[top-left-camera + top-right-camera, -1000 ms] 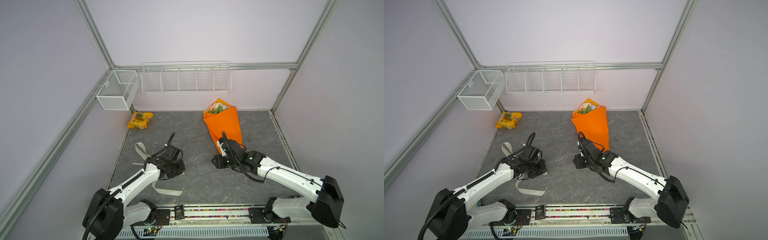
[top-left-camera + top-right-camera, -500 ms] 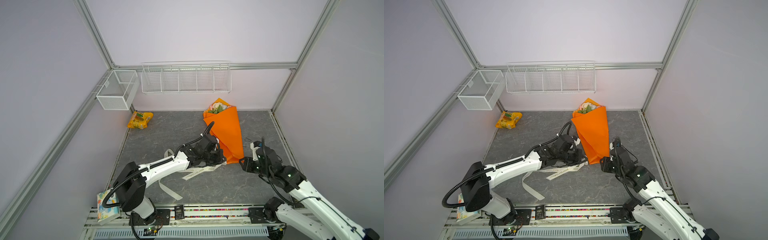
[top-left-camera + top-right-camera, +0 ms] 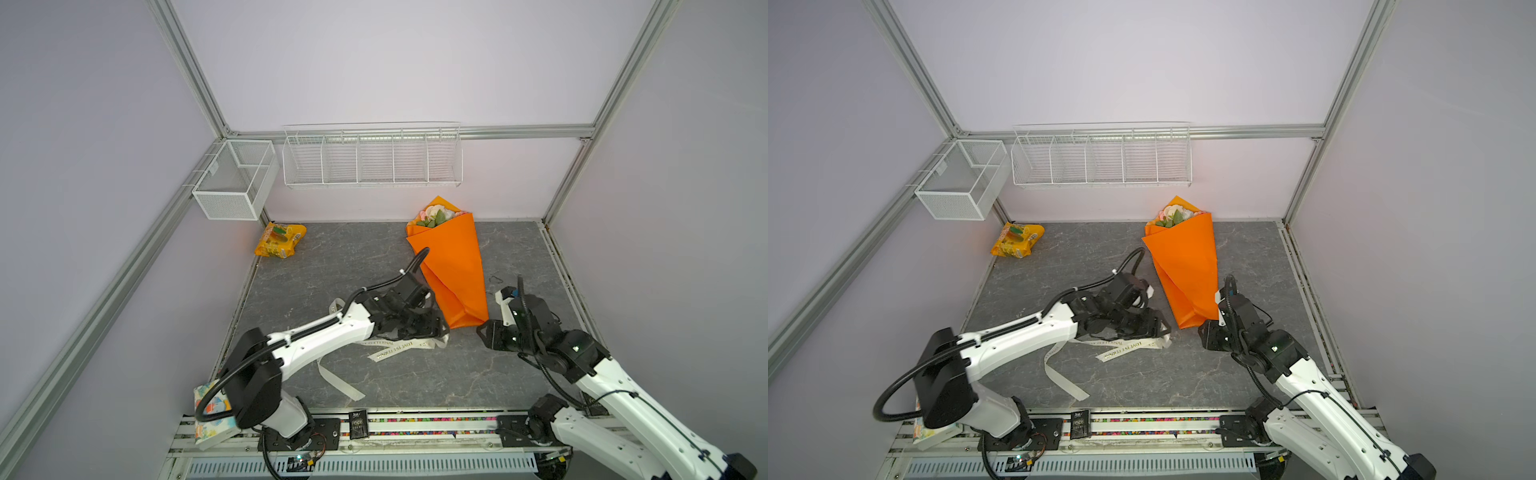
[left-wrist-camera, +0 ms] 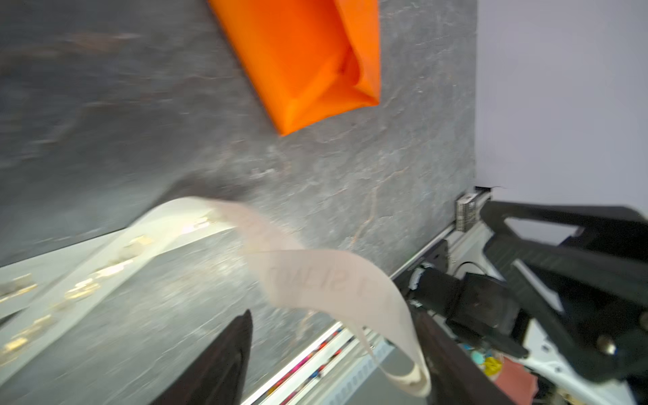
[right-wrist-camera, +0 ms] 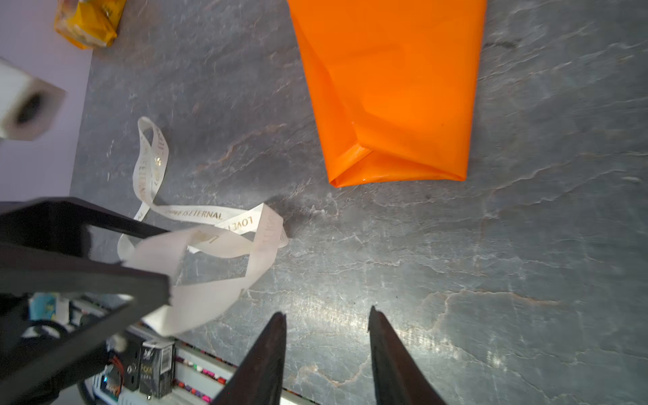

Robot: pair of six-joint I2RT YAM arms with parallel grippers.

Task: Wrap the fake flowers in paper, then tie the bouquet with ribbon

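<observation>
The bouquet of fake flowers (image 3: 451,266) (image 3: 1185,266) lies on the grey mat in its orange wrap (image 5: 392,87) (image 4: 308,59), blooms toward the back wall. A cream ribbon (image 3: 399,347) (image 3: 1129,347) with gold lettering lies in loops just left of the wrap's narrow end. My left gripper (image 3: 432,328) (image 3: 1158,328) is at that end, open, with the ribbon's end (image 4: 333,280) draped loosely against one finger. My right gripper (image 3: 488,334) (image 3: 1208,336) hovers right of the narrow end, open (image 5: 326,312) over bare mat.
A yellow-orange snack packet (image 3: 280,245) lies at the back left. Two white wire baskets (image 3: 235,183) (image 3: 372,156) hang on the walls. A colourful box (image 3: 212,407) sits by the left arm's base, beside the front rail (image 3: 415,424).
The left arm carried the ribbon from the left of the mat to the bouquet's narrow end, then opened. The right gripper moved from the left of that end to its right.
</observation>
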